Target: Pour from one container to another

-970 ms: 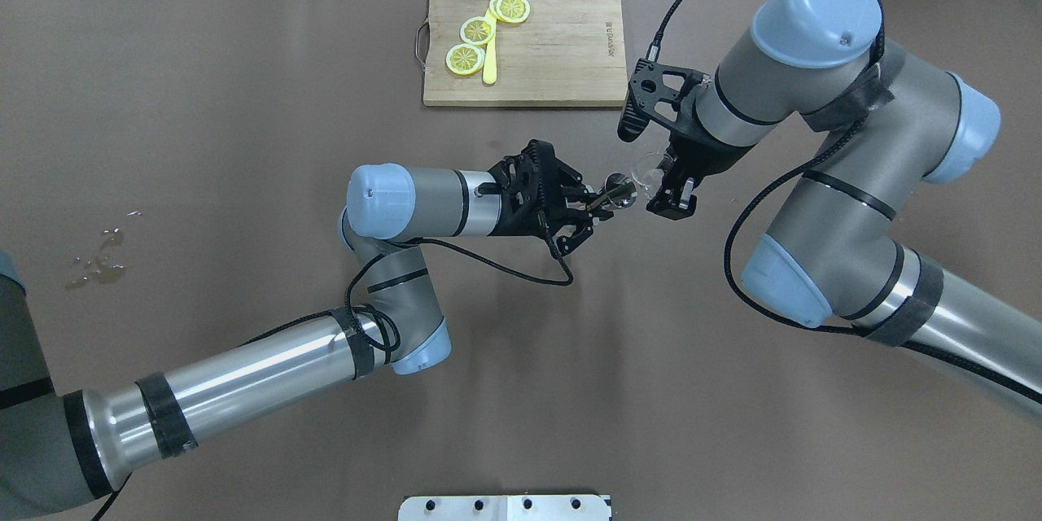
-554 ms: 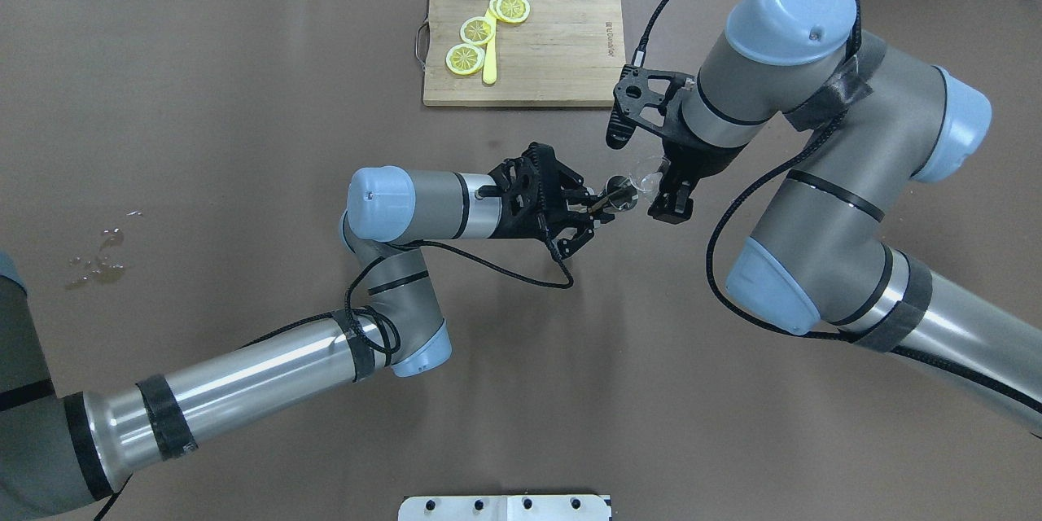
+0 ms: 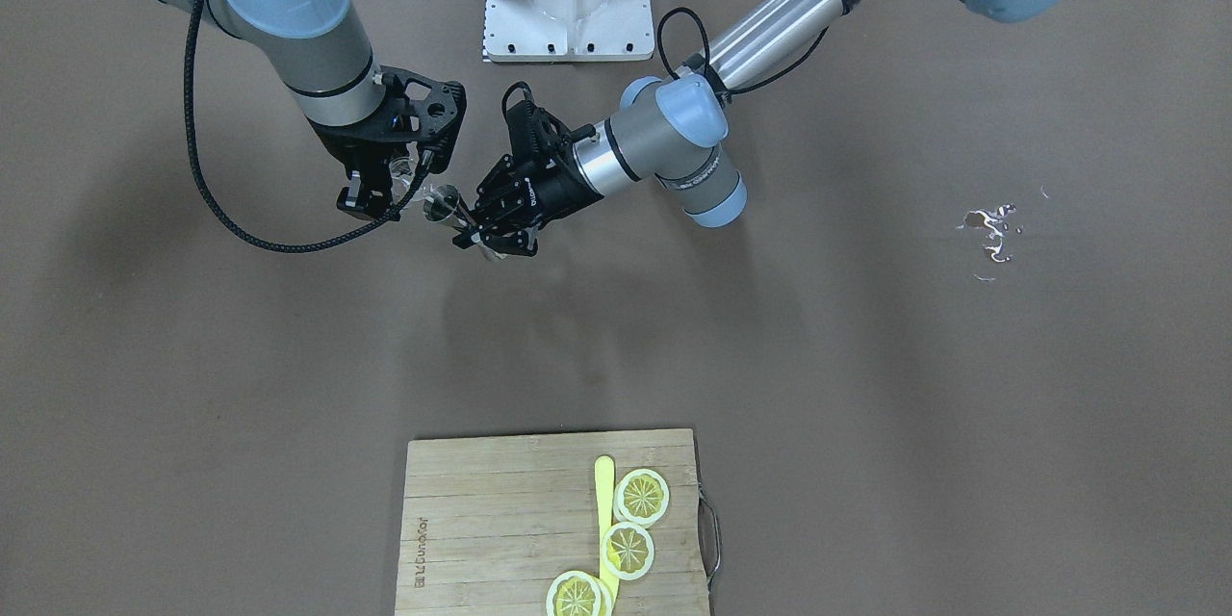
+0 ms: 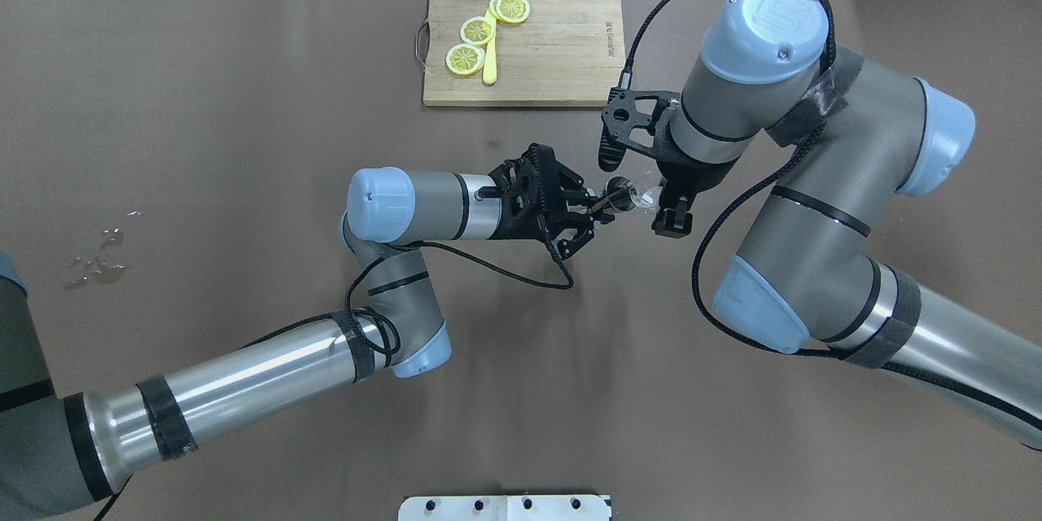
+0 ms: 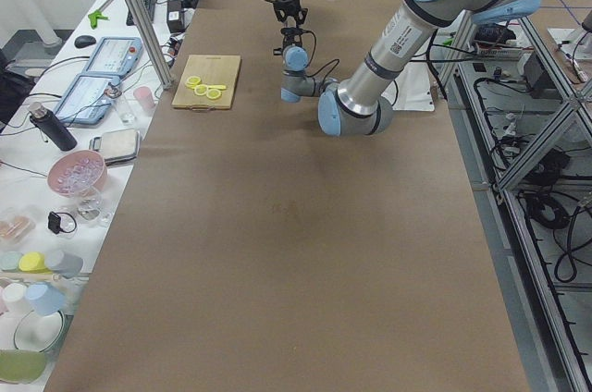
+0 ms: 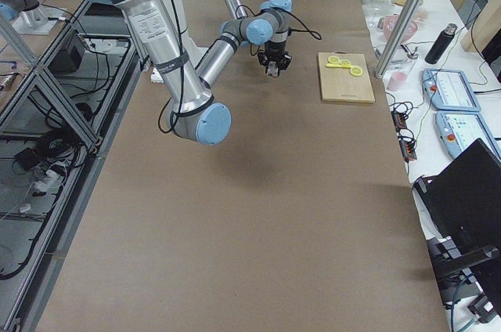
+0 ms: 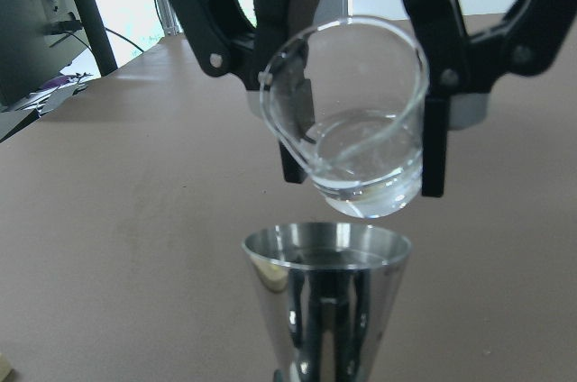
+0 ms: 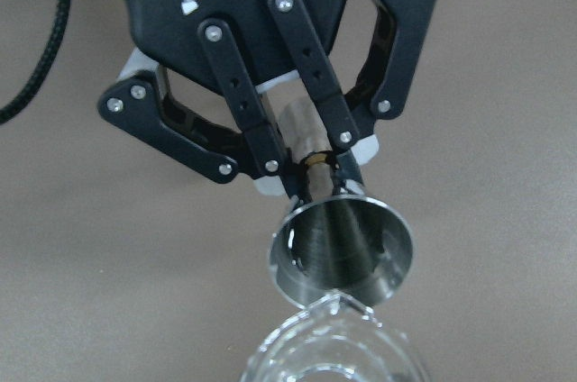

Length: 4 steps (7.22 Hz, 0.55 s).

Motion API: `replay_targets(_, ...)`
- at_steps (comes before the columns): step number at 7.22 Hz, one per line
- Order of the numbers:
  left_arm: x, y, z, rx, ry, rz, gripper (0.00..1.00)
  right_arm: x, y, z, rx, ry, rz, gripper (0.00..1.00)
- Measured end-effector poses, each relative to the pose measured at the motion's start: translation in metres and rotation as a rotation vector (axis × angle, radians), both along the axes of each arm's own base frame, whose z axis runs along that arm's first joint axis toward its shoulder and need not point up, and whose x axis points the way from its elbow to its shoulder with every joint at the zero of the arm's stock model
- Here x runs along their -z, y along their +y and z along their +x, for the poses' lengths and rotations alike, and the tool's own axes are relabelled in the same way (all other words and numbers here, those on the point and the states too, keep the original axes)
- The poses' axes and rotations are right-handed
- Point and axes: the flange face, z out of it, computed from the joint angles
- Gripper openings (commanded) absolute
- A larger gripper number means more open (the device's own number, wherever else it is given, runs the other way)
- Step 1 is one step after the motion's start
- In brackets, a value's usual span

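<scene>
A steel cone-shaped jigger (image 4: 617, 194) (image 7: 326, 287) (image 8: 343, 251) is held upright above the table, with my left gripper (image 4: 598, 206) (image 8: 317, 175) shut on its stem. Just above its rim hangs a small clear glass beaker (image 4: 647, 195) (image 7: 352, 121) (image 3: 416, 188) with a little clear liquid in it. The beaker is tilted, its spout toward the jigger. My right gripper (image 4: 661, 205) (image 3: 385, 192) is shut on the beaker from above. No stream shows between the two.
A wooden cutting board (image 4: 562, 49) with lemon slices (image 4: 476, 31) and a yellow knife lies at the table's far side. A small wet spill (image 4: 98, 260) marks the cloth at the left. A white plate (image 4: 505, 507) is at the near edge.
My right arm has swung left, bringing the beaker closer over the jigger. The left arm and the jigger have stayed put.
</scene>
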Motion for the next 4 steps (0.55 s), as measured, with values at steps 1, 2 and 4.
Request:
replay_targets(1,-0.0001,0.0000,0.0000,0.000,0.000,0.000,0.00,0.0053,-0.0011,-0.0011,0.007,0.022,0.005,0.00)
replay_targets(2,-0.0002,0.0000,0.0000,0.000,0.000,-0.001,0.00,0.0094,-0.0022,-0.0016,0.009,0.041,0.003,0.00)
replay_targets(4,0.0002,0.0003,-0.0006,0.000,0.005,0.002,0.00,0.0114,-0.0031,-0.0032,0.009,0.071,0.000,0.00)
